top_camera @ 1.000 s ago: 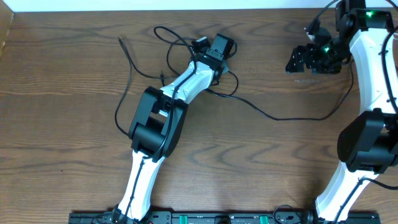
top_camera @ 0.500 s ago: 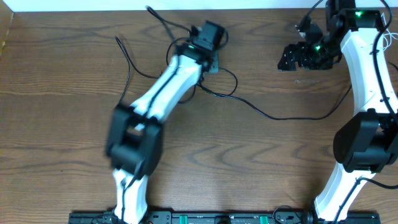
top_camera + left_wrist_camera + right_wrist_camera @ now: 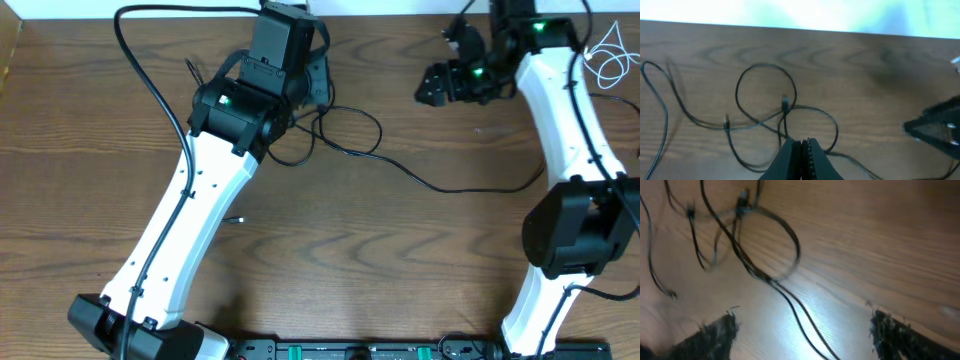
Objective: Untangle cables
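Thin black cables (image 3: 352,128) lie in tangled loops at the back middle of the wooden table, and one long strand (image 3: 470,188) runs right toward the right arm. In the left wrist view the loops (image 3: 765,92) lie beyond my left gripper (image 3: 801,146), which is shut with nothing visible between its tips; overhead it (image 3: 318,85) hovers over the tangle. My right gripper (image 3: 450,82) is open and empty to the right of the tangle. In its wrist view its fingers (image 3: 802,335) straddle two strands (image 3: 790,297) on the table below. A white cable (image 3: 609,55) lies coiled at the far right.
The left arm's thick black lead (image 3: 150,80) arcs over the table's back left. A small plug end (image 3: 238,218) shows beside the left arm. The table's back edge meets a white wall (image 3: 840,15). The right arm (image 3: 570,130) stands along the right side.
My left arm has stretched out and risen, its gripper now higher above the tangle. My right gripper has moved left toward the cables. The loops lie more to the right of the left wrist.
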`<state>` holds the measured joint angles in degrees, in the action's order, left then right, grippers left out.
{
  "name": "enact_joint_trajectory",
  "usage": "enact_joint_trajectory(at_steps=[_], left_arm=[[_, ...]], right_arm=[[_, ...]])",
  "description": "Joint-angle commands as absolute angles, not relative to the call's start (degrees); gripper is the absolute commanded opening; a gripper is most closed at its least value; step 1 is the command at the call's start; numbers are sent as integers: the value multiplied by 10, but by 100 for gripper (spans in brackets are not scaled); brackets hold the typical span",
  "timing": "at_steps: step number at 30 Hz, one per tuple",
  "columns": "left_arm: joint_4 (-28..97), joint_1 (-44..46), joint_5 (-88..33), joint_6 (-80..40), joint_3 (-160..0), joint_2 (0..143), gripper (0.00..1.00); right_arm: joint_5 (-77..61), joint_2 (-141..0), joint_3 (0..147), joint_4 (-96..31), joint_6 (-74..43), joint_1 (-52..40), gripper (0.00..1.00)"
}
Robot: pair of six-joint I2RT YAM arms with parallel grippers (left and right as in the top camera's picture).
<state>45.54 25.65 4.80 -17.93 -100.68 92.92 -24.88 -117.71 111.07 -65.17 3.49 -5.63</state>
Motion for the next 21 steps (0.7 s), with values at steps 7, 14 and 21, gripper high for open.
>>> enact_joint_trajectory(at_steps=[7,14,21], left_arm=[[503,189,49,-211,-1005,937,8],[512,179,49,-211,-1005,937,8],[521,179,50,-211,-1005,937,9]], right_arm=[[-149,-1173,966,-484,-209,-176,63],[8,-1174,913,-406,-279,-244,53],[-5,-1174,894,-397,-225,-255,56]])
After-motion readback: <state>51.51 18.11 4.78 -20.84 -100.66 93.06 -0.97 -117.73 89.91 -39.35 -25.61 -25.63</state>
